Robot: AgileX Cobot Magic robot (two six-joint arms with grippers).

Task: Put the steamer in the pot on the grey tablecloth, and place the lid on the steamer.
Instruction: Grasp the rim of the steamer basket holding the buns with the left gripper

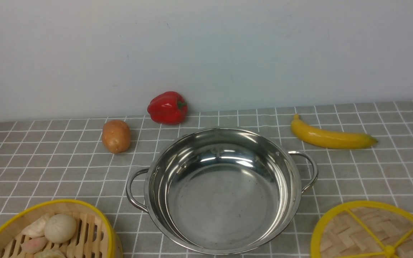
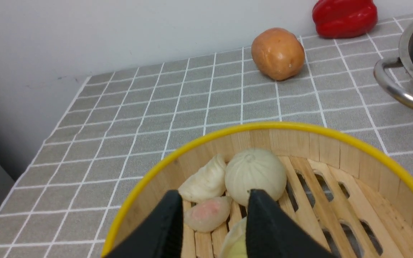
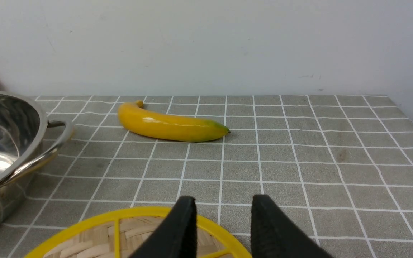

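Currently, by view.

Front: pot (image 1: 224,193), empty, mid grey tablecloth (image 1: 48,168). The steamer (image 1: 63,201) sits at the near left, just clear of the pot's left handle. The lid (image 1: 364,233) lies flat at the near right. I see no arm here.

Left wrist: my left pincer (image 2: 215,195) is released, its fingers spread above the steamer (image 2: 264,125) with the buns beneath, gripping nothing. I judge this arm the nearer one; the pot lies forward and to the robot's right of the steamer.

Right wrist: my right pincer (image 3: 223,199) is released, poised over the lid's (image 3: 95,236) edge and holding nothing.
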